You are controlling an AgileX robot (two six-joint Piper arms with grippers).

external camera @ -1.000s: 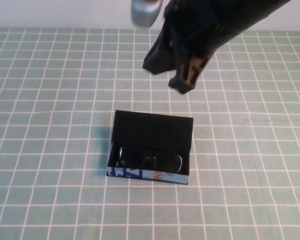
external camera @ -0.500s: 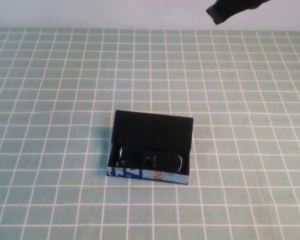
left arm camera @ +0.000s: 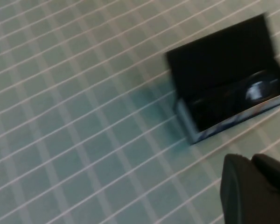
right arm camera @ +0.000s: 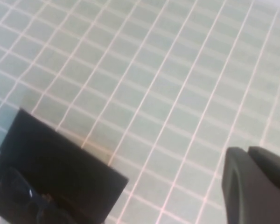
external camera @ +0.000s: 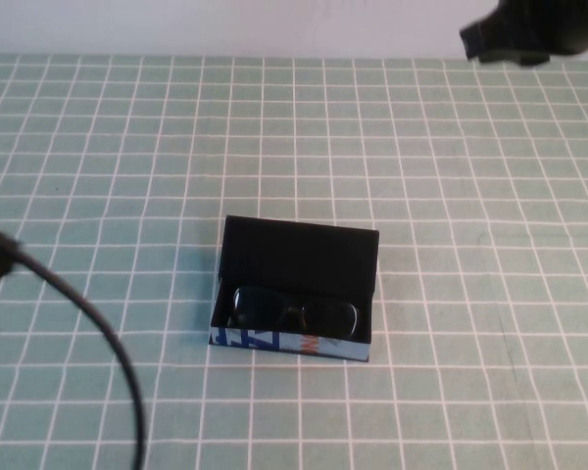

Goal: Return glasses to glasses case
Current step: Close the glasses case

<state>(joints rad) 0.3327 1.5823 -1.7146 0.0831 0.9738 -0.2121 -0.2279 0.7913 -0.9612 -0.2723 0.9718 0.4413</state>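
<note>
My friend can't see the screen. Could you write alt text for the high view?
Black glasses lie inside an open glasses case in the middle of a green checked table. The right end effector is at the far right corner, and a cable of the left arm shows at the near left.

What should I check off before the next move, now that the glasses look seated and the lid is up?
1. Glasses inside the glasses case: ok.
2. Lid open, standing at the far side: ok.
3. Frame fully below the rim: cannot tell.
4. Right gripper clear of the case, far right edge of the high view: ok.
5. Left gripper off the case, at the near left: ok; its cable crosses the table left of the case.
6. Either gripper's fingers: closed and empty.
</note>
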